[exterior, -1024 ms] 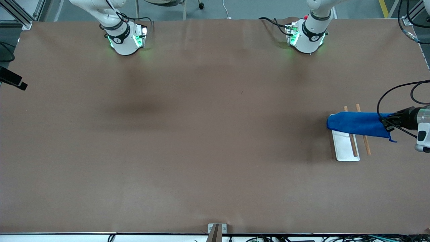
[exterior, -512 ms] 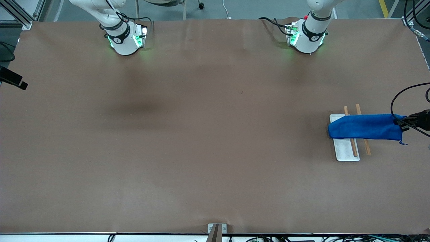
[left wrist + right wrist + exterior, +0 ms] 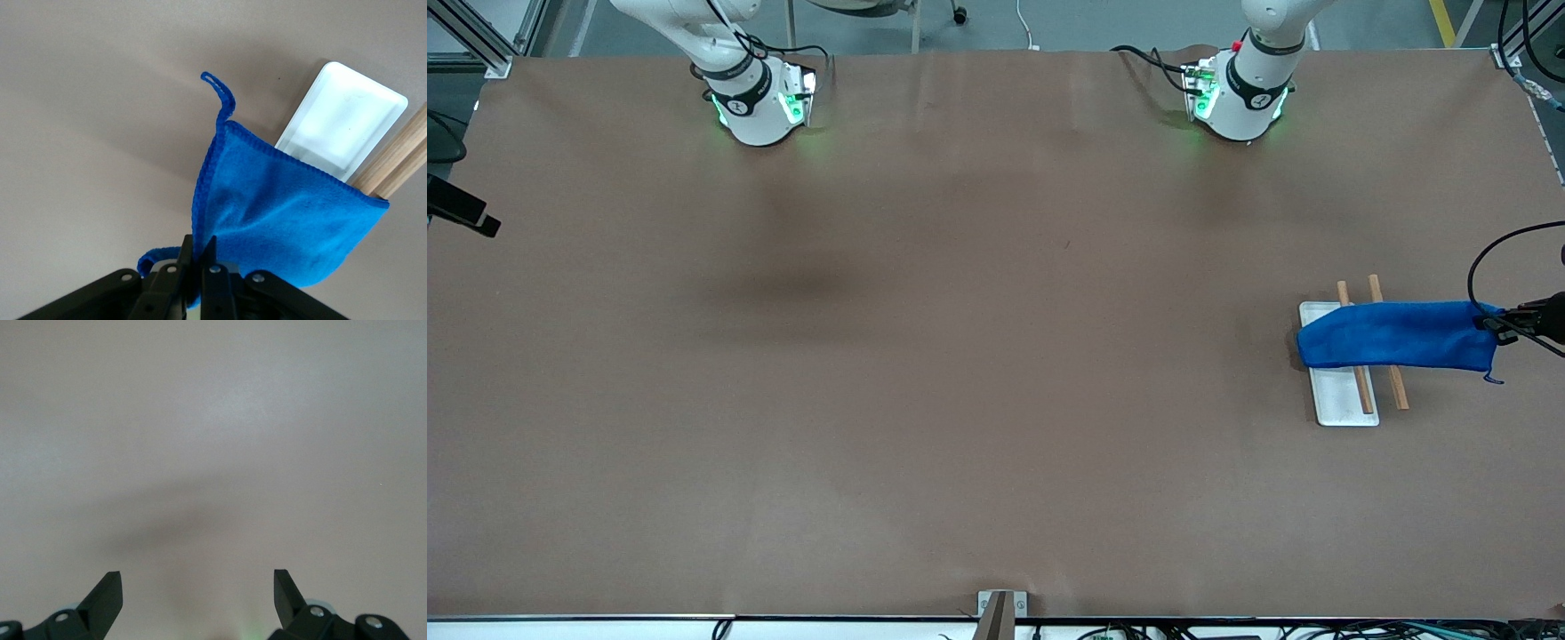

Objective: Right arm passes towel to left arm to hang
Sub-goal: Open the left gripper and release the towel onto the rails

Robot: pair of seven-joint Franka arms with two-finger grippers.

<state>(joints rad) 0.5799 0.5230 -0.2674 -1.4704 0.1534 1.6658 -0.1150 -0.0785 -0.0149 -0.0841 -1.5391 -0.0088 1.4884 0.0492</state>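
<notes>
Front view: showing a bright blue rectangular microfibre towel (image 3: 1396, 335) lying stretched across two thin wooden rods (image 3: 1394, 378) of a small rack with a flat white rectangular base plate (image 3: 1343, 398), toward the left arm's end of the brown paper-covered surface (image 3: 996, 356). Draping over both rods and not resting on the surface, so judging the hang as almost made and the pass between the arms as already done.

Reaching in at the edge of that view with the black two-finger left hand (image 3: 1507, 324), closed on the end of the towel pointing away from the white plate. Probably holding that end up and taut so that the cloth is spanning the rods evenly and not bunching or sliding off.

Left wrist view: confirming the grip, with the fingers of the left hand (image 3: 198, 257) pinching the stitched edge near a corner, the small loop tag (image 3: 217, 90) sticking up free, and the white plate and rod ends peeking out past the cloth. Gripping so near the edge, and so likely needing only a small opening to let the towel drop onto the rack.

Right wrist view: showing the black two-finger right hand (image 3: 197, 580) spread wide with nothing between its fingers, waiting over bare brown surface, well away from the rack and just visible at the far left edge of the front view.

Judging the remaining risk as the freed end pulling the cloth off the rods if hanging unevenly.
</notes>
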